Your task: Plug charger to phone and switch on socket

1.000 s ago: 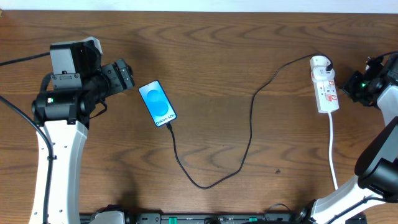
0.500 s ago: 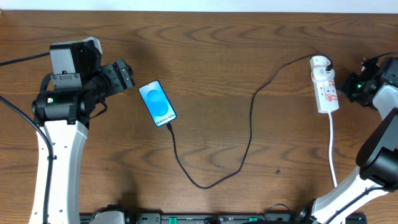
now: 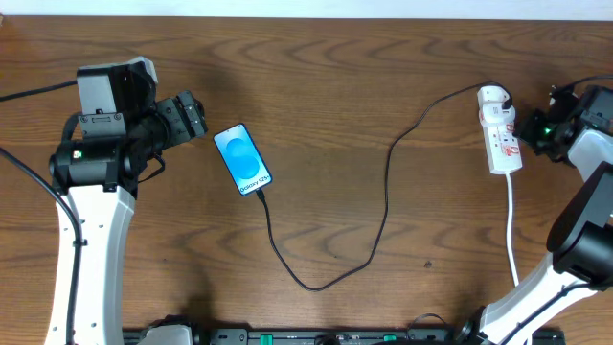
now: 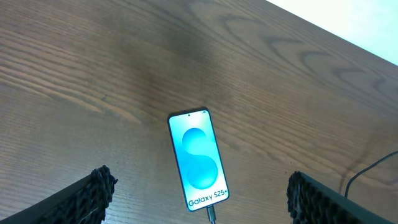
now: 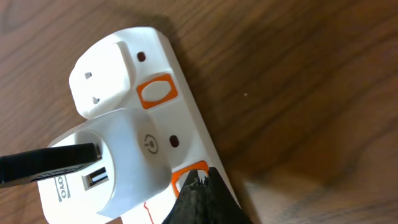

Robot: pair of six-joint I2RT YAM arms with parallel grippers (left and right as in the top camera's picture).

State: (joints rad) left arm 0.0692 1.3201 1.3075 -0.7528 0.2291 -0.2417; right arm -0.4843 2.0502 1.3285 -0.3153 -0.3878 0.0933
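At far right, right claw (image 5: 200, 182) pressed together, tip touching orange switch (image 5: 181, 177) on socket (image 5: 124, 134)

Phone (image 4: 198, 158) flat, blue screen up, centred ahead between left fingers (image 4: 93, 190). Black charger (image 3: 387, 192) plugged into its near edge. White socket (image 5: 134, 149) with orange switches, lower one apparently touched by right fingertip (image 5: 202, 199).
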